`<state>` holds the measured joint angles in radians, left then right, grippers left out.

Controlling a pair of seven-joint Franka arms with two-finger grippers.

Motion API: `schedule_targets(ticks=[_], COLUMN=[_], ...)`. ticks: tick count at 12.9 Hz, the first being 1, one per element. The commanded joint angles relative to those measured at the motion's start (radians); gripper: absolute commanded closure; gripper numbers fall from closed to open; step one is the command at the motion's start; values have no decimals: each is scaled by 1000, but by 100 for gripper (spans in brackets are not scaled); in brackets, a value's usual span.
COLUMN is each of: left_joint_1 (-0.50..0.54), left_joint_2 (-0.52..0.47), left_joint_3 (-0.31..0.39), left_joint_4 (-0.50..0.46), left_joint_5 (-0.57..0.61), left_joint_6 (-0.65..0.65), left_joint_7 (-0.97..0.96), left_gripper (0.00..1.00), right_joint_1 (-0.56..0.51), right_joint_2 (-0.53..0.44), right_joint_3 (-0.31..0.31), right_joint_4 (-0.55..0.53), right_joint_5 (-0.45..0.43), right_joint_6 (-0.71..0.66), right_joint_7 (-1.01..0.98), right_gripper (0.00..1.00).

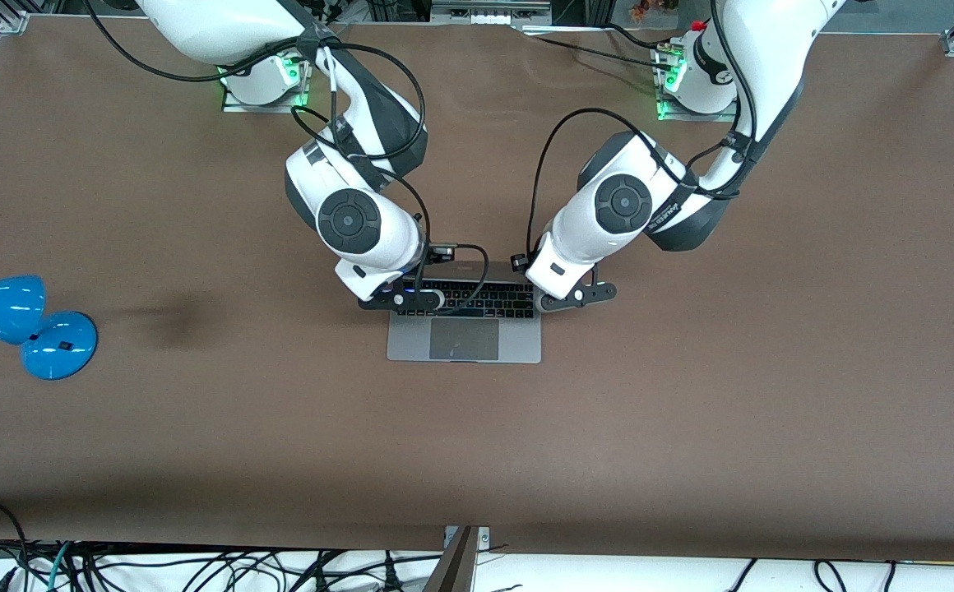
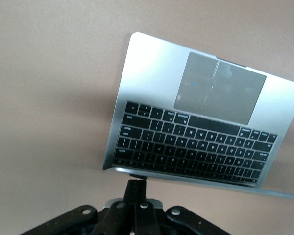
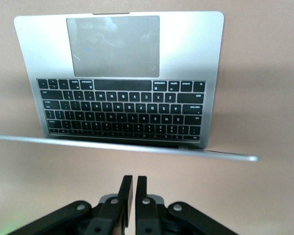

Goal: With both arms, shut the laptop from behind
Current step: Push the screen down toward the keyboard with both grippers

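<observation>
The slim silver-grey metal laptop [image 1: 464, 327] with black keyboard and grey trackpad lies open on the brown tabletop [image 1: 691, 395] near its middle, trackpad end toward the front camera; its key legends are too small to read. In the wrist views the thin edge of its raised lid crosses just past the keyboard. The right gripper [image 3: 134, 188] is behind the raised lid, past the keyboard's far corner on the right arm's side, at about eleven o'clock from the trackpad, fingers [image 3: 126, 192] pressed together. The left gripper [image 2: 136, 188] is behind the lid, past the other far corner, at about one o'clock, fingers together too. At nine o'clock, well apart from the laptop, a glossy blue desk lamp [image 1: 29, 325] lies at the tabletop's edge.
</observation>
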<state>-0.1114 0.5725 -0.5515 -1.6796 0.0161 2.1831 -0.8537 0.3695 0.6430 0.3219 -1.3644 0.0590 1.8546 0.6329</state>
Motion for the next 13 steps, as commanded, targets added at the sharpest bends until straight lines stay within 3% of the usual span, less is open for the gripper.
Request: schedule_targets(ticks=[1,4,13], left_joint_1=[-14,-14,-51], left_joint_2=[73,112,150], left_joint_3=[5,12,64], left_joint_4=[84,116,135], left_joint_5=[38,73,74], left_joint_6=[-3,-3,20], left_joint_7=[-24,-27,-38], left_gripper=[100,100,100], right_joint_1=[3,3,0], right_joint_2=[18,40,79], right_joint_3=[-3,-11,-24], right_joint_4=[15,15,15], right_joint_5=[-21,-83,-90], right_joint_6=[31,75,159], right_joint_7=[2,-30,-73], right_gripper=[91,91,91])
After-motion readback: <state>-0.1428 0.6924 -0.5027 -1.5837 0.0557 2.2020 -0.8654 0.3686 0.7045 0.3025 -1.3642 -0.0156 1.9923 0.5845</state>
